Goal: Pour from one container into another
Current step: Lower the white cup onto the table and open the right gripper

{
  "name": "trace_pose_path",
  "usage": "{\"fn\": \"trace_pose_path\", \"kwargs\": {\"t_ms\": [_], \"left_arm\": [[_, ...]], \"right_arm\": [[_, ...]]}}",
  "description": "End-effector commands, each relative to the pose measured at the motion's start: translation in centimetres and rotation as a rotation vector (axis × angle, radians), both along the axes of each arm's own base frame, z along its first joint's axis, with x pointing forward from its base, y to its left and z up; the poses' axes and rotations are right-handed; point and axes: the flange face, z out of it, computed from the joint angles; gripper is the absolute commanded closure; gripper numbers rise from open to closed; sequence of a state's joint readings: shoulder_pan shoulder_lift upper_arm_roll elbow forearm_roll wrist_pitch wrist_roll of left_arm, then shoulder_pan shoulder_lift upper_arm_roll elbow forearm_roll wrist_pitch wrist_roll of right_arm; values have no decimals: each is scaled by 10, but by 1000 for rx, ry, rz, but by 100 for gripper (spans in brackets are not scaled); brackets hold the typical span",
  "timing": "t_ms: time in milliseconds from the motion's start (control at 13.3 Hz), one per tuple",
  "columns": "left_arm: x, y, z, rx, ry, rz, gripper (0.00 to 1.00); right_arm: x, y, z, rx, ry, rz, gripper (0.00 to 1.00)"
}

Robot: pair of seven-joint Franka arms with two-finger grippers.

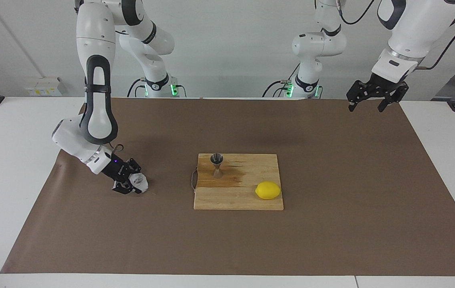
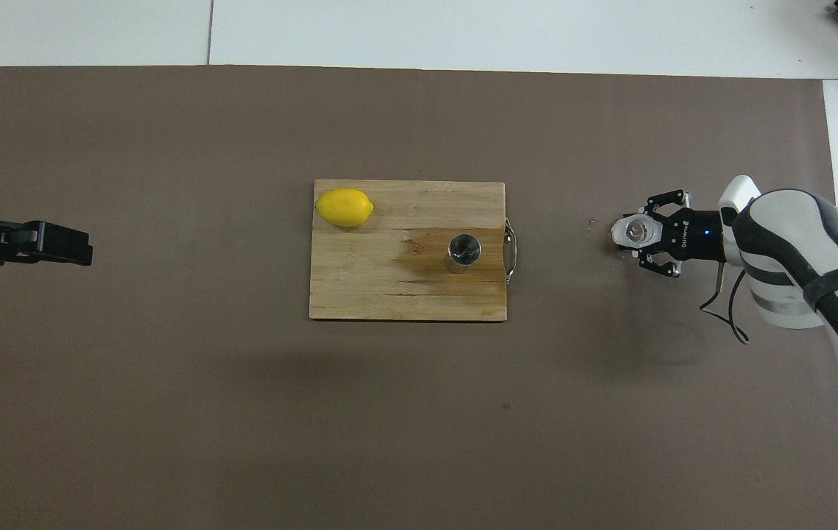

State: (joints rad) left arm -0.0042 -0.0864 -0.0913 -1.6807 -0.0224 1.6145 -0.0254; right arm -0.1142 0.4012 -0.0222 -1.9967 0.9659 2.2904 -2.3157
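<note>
Going across the facing view from the right arm's end of the table to the left arm's.

Right gripper (image 1: 131, 182) is low at the brown paper, toward the right arm's end, fingers closed round the small clear cup (image 1: 139, 183). Cup has whitish textured walls; in the overhead view its round rim faces up (image 2: 634, 231), so it's upright or close to it. Can't tell if its base is on the paper or just off it. Contents not readable.

Mid-table: wooden cutting board (image 1: 247, 200) w/ a metal handle at the edge facing the cup. Steel jigger (image 1: 216, 165) stands upright on the board, in the corner nearer the robots and nearest the cup, well apart from it. Dark wet-looking stain on the wood beside it. Lemon (image 1: 268, 190) lies on the same board, farther from the robots, toward the left arm's end; not touching the jigger.

Left gripper (image 1: 373, 96) hangs high over the paper's edge at the left arm's end, jaws wide, holding nothing. It waits.

Step in hand, as I judge: grip is made, next is letting go of the cup. Doing a carry + pour well:
- lift straight up, keep rim level.
- approach the jigger from the handle side, clear of the lemon.
- stop w/ cup lip just over the jigger's top cone; the mouth is narrow, so centre it first.
- tilt slowly by wrist roll; a fast tip would overshoot onto the board.
- don't nudge the jigger: narrow waist, prob tips easily.
</note>
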Motion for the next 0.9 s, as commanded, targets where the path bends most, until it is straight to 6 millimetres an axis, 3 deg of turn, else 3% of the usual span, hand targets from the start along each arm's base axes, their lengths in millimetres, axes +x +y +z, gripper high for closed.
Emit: {"fn": "trace_pose_path", "kwargs": {"t_ms": [0, 151, 301, 677, 828], "left_arm": [[-8, 3, 3, 18, 2, -11, 0], [-8, 3, 3, 18, 2, -11, 0], [-8, 3, 3, 18, 2, -10, 0], [-8, 3, 3, 18, 2, -10, 0], [-8, 3, 3, 18, 2, -10, 0]], "right_arm": [[-1, -4, 1, 13, -23, 3, 4], [-1, -2, 2, 20, -16, 1, 0], [2, 7, 16, 23, -6, -18, 0], [-3, 43, 117, -120, 169, -145, 0], [-7, 44, 132, -176, 243, -227, 0]]}}
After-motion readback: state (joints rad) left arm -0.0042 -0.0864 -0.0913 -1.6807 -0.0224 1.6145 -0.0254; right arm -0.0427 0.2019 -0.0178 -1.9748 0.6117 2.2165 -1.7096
